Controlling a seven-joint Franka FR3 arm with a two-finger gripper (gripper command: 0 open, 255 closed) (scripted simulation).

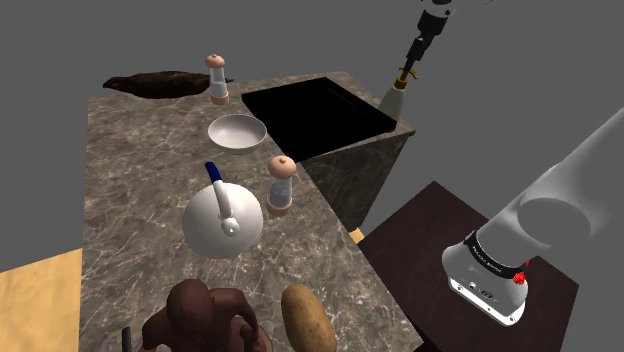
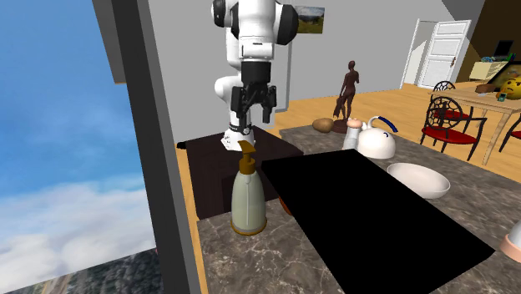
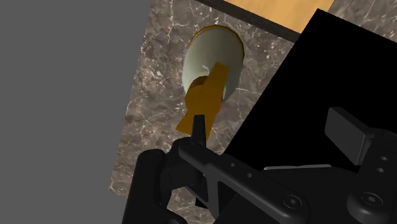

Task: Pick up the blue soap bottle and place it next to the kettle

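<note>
The soap bottle is drawn pale grey-green with an amber pump. It stands upright on the marble counter's corner, beside the black slab. My black gripper hangs open directly above the pump with its fingers apart, touching nothing. In the shoulder view the gripper hovers just over the bottle at the counter's far right corner. The wrist view looks down on the bottle with its pump beside one finger. The white kettle with a blue handle sits mid-counter and also appears in the second exterior view.
A black slab separates bottle and kettle. A shaker stands right beside the kettle and another stands at the back. A white bowl, a potato and a brown figurine also occupy the counter.
</note>
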